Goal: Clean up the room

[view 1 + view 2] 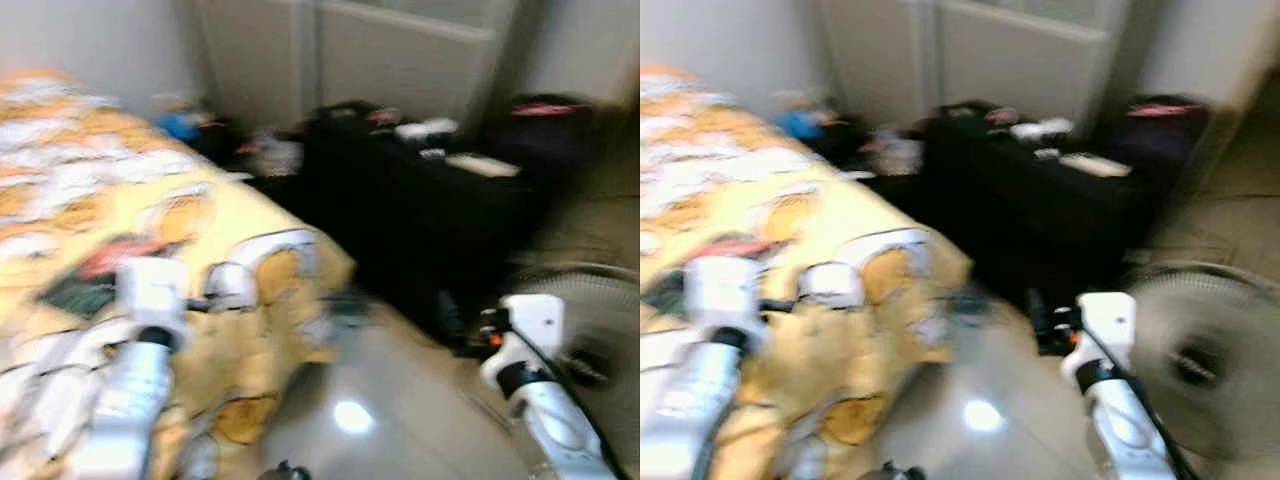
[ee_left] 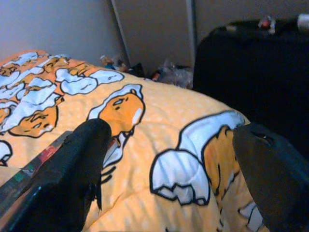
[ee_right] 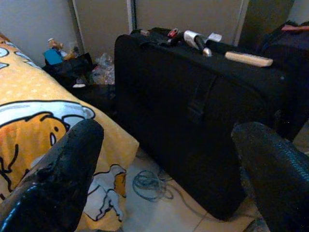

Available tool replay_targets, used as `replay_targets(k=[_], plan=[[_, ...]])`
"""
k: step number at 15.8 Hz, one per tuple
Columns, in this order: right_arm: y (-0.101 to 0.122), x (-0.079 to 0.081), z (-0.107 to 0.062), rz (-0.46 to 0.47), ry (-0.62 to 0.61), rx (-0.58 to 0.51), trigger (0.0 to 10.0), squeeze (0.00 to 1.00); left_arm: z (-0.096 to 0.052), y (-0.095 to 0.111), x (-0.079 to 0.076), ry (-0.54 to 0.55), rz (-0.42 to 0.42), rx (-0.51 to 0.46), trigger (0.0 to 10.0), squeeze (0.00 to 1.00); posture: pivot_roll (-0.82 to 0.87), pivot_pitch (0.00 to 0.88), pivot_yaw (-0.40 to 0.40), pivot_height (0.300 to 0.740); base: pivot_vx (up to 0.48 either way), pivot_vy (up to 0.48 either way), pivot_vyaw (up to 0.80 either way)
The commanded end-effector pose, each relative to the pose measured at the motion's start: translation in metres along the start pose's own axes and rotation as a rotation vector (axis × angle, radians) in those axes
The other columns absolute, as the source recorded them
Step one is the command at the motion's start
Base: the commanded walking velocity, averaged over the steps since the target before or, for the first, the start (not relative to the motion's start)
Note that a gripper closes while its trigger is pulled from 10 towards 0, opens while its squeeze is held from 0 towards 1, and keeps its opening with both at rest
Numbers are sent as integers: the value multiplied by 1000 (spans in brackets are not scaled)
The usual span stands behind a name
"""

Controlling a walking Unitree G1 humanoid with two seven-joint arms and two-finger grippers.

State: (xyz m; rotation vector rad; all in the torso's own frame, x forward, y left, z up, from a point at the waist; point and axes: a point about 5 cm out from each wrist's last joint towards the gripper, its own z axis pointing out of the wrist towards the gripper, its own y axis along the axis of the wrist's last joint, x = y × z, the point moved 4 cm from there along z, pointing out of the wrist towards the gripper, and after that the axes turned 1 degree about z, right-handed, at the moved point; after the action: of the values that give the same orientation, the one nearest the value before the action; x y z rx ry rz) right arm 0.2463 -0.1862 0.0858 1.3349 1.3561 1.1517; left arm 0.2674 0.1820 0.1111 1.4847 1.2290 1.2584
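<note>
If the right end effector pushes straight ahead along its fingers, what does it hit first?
Most likely the black suitcase standing dead ahead between the open fingers of the right end effector. The yellow bedspread lies off to one side. Depth is unclear.

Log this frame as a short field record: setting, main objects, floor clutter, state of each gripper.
setting: bedroom, head views blurred
bed: yellow cartoon-print bedspread, on the robot's left
suitcase: large black suitcase upright beside the bed, small items on top
floor: coiled cable by the suitcase; fan on the right
left gripper: jaws open, over the bedspread, holding nothing
right gripper: jaws open, facing the suitcase, holding nothing
</note>
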Motion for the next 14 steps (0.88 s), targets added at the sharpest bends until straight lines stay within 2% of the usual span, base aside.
replay_targets(k=[1,2,3,4,5,6,7,8,9,10,11,12,13,14], plan=[[2,-1,-1,-5,-22,2,10000,1000,-2,-2,-4,-44,-38,17,10000,482,-79,0,47,740,0,0,800],[-1,2,-5,-19,-27,16,10000,1000,-6,-4,-4,-55,-76,26,10000,314,-83,0,49,740,0,0,800],[-4,6,-9,-8,-25,22,10000,1000,-10,-7,0,-52,-50,26,10000,118,-56,0,36,740,0,0,800],[-11,4,-11,22,-32,47,10000,1000,-14,-5,7,18,-39,12,10000,47,-30,0,34,740,0,0,800],[-8,3,-9,-8,-26,43,10000,1000,-12,-1,7,23,-77,9,10000,0,-29,0,18,740,0,0,800],[-12,-4,-7,0,-50,62,10000,1000,-10,-12,-2,-4,-10,33,10000,0,-61,0,32,740,0,0,800],[9,-7,3,40,-25,0,10000,1000,-6,-2,-9,-49,-67,11,10000,0,-107,0,35,740,0,296,0],[9,-11,14,8,-49,15,10000,0,6,-3,-15,-100,63,14,10000,0,-92,0,43,740,0,255,0],[14,-6,17,33,-18,-4,10000,0,7,3,-11,-83,17,-1,10000,0,-75,0,33,740,0,251,0],[9,-5,17,-35,-57,-15,10000,0,5,-5,2,-37,15,19,10000,0,-71,0,35,740,0,262,0],[8,-3,16,-36,-34,-23,10000,0,4,-6,2,-34,10,22,10000,0,-56,0,36,740,0,259,0],[-2,-7,17,29,-67,31,10000,0,3,-7,0,-40,17,31,10000,0,-20,0,41,740,0,266,0],[-3,10,19,87,25,39,10000,0,0,-8,4,-41,16,44,10000,0,-36,0,67,740,0,266,0],[-3,16,20,81,49,42,10000,0,-1,-9,3,-49,19,49,10000,0,-28,0,81,740,0,270,800]])
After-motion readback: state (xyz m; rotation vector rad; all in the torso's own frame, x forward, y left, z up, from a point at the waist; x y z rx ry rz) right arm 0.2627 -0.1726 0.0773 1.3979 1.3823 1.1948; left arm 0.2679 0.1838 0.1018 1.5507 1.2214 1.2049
